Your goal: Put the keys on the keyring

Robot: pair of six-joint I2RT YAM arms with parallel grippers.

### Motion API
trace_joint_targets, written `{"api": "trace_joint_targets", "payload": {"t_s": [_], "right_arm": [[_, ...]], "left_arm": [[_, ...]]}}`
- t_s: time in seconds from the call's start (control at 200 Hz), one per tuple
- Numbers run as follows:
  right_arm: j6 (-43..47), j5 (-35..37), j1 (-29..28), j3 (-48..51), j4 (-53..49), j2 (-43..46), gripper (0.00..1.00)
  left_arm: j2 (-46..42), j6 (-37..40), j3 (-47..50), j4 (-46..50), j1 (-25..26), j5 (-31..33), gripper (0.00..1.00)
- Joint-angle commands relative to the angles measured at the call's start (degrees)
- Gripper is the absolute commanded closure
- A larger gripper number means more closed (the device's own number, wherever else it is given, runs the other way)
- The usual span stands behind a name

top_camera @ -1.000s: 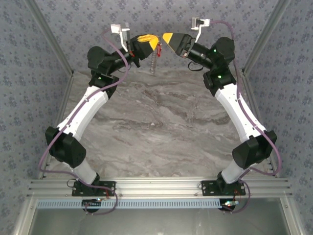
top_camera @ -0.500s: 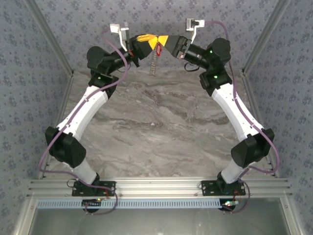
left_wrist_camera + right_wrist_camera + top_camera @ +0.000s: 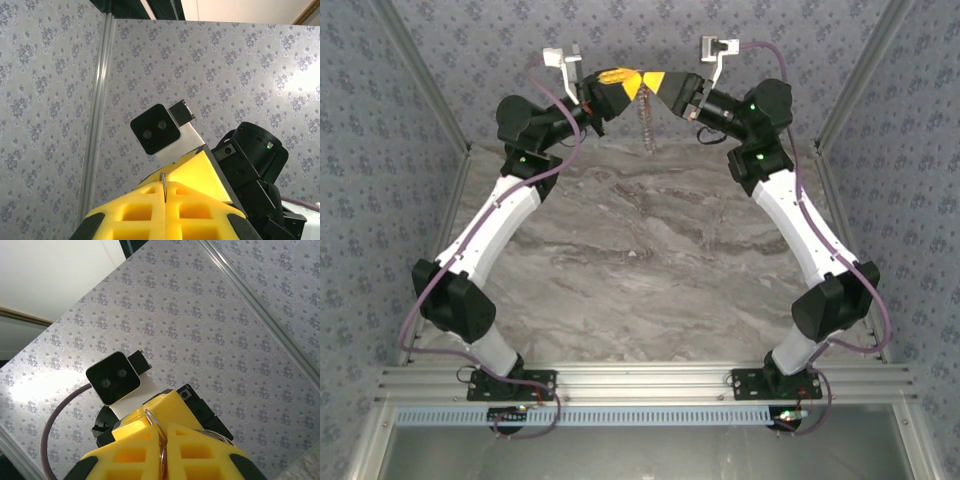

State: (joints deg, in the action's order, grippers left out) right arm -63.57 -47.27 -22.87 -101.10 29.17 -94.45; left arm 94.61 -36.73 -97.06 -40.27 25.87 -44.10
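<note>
Where the two arms meet up high, the left gripper (image 3: 637,87) pinches the keyring tight and the right gripper (image 3: 654,81) is still closing on it — it hangs below.

1. My left arm (image 3: 500,215) and right arm (image 3: 800,225) have white shells between bulky black joint housings.
2. Small green lights (image 3: 523,157) glow on the black joints.
3. A purple-grey cable (image 3: 420,300) loops loosely along each arm.
4. My left end effector (image 3: 636,88) and right end effector (image 3: 654,80) carry bright yellow fingers (image 3: 135,212) moulded with square recesses.
5. Each wrist bears a black two-lens camera (image 3: 156,129) on a white bracket.
6. Black base plates (image 3: 520,385) sit at my arms' roots.
</note>
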Motion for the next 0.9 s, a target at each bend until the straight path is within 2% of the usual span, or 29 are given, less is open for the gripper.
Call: {"api": "trace_joint_targets", "payload": {"t_s": [0.0,0.08,0.165,0.46,0.52,0.56,0.899], "right_arm": [[-1.97,-1.16,-0.24,-2.19,3.86,-0.42,0.88],[-2.07,-1.07,-0.24,-2.18,4.19,-0.45,0.91],[-2.56,-1.07,-0.23,-2.14,5.17,-0.48,1.0],[-2.99,0.0,0.32,-1.48,6.3,-0.01,1.0],[-2.47,0.64,0.76,-0.86,5.31,0.47,1.0],[-1.99,1.21,1.34,-0.07,4.92,1.12,1.0],[-1.68,1.59,4.26,3.59,3.99,2.87,1.0]], "left_arm": [[-1.6,0.17,0.29,-2.13,0.56,-0.55,1.0],[-1.62,0.21,0.37,-1.83,0.67,-0.82,1.0],[-1.59,0.24,0.4,-1.53,0.81,-1.09,1.0],[-2.89,3.46,1.04,3.32,1.09,0.72,1.0],[-3.33,3.55,1.46,3.79,1.11,2.49,0.86],[-3.43,3.71,1.84,3.46,1.11,3.11,0.82],[-3.62,5.19,1.71,4.59,1.05,4.52,0.66]]}}
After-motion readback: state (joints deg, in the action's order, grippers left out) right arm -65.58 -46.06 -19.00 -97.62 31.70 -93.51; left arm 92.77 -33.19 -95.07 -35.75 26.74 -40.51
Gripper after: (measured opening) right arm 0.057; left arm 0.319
